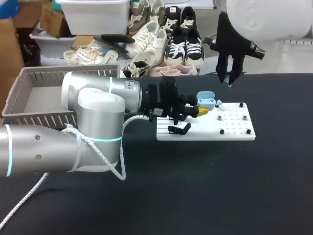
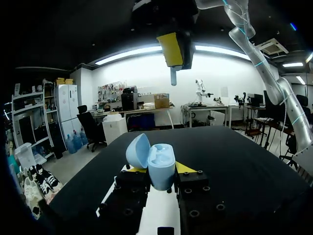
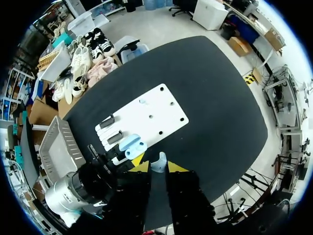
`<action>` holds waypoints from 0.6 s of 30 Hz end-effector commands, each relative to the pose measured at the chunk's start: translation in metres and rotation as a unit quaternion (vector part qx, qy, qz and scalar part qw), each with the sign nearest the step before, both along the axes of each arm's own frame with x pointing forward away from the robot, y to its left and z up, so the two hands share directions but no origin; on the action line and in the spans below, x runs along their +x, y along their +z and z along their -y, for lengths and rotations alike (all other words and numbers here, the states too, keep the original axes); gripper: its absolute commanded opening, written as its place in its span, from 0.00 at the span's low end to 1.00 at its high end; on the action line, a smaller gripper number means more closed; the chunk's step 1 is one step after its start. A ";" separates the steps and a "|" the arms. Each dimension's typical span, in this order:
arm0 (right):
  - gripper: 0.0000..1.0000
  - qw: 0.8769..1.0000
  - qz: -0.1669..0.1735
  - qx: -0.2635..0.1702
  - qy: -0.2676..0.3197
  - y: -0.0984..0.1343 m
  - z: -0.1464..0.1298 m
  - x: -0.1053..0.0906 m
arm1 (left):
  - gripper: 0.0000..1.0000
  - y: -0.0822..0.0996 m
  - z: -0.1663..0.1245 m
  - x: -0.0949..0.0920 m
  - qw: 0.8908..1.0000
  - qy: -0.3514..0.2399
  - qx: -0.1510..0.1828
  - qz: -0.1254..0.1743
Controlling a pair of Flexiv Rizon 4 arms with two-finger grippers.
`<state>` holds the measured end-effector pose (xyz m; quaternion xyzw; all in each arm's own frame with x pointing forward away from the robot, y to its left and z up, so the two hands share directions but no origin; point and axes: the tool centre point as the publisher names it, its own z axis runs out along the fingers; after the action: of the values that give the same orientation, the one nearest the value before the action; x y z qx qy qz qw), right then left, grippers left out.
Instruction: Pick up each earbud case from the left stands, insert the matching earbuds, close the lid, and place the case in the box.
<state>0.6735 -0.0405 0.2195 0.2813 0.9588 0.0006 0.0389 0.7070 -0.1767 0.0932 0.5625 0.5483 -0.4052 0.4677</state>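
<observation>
A light blue earbud case (image 1: pixel 206 102) with its lid open is held between the yellow tips of my left gripper (image 1: pixel 203 110), just above the white board (image 1: pixel 234 132). In the left wrist view the case (image 2: pixel 160 164) sits upright in the left gripper (image 2: pixel 159 171), lid (image 2: pixel 138 151) tipped to one side. My right gripper (image 1: pixel 229 81) hangs higher up, behind the board and apart from the case. It is shut on a small pale blue earbud (image 3: pixel 159 163), which shows between the tips of the right gripper (image 3: pixel 159 168). A second pale piece (image 3: pixel 142 101) lies on the board.
Black stands (image 1: pixel 180 129) sit on the left part of the white board, and small black pegs dot its right part. A grey slatted basket (image 1: pixel 29 98) stands at the table's left rear. My left arm's thick body covers the near-left table.
</observation>
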 end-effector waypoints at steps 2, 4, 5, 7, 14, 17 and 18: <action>0.00 1.000 0.022 0.010 0.007 -0.001 -0.009 -0.011 | 0.00 -0.001 0.000 0.000 1.000 0.001 -0.002 0.001; 0.00 1.000 0.021 0.014 0.008 -0.002 -0.014 -0.012 | 0.00 -0.001 0.000 0.000 1.000 0.001 -0.002 0.001; 0.00 1.000 0.022 0.015 0.008 -0.002 -0.017 -0.012 | 0.00 -0.001 0.000 0.000 1.000 0.001 -0.002 0.001; 0.00 0.999 0.024 0.022 0.011 -0.004 -0.022 -0.013 | 0.00 -0.001 0.000 0.000 1.000 0.001 -0.002 0.001; 0.00 0.999 0.018 0.045 0.007 -0.014 -0.031 -0.010 | 0.00 -0.001 0.000 0.000 1.000 0.001 -0.002 0.001; 0.00 0.999 0.014 0.044 0.003 -0.018 -0.032 -0.008 | 0.00 -0.001 0.000 0.000 1.000 0.001 -0.002 0.001; 0.00 0.999 0.010 0.041 -0.002 -0.019 -0.032 -0.008 | 0.00 -0.001 0.000 0.000 1.000 0.001 -0.002 0.001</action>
<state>0.6642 -0.0103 0.2032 0.2801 0.9581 0.0469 0.0384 0.7070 -0.1767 0.0932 0.5625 0.5483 -0.4052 0.4677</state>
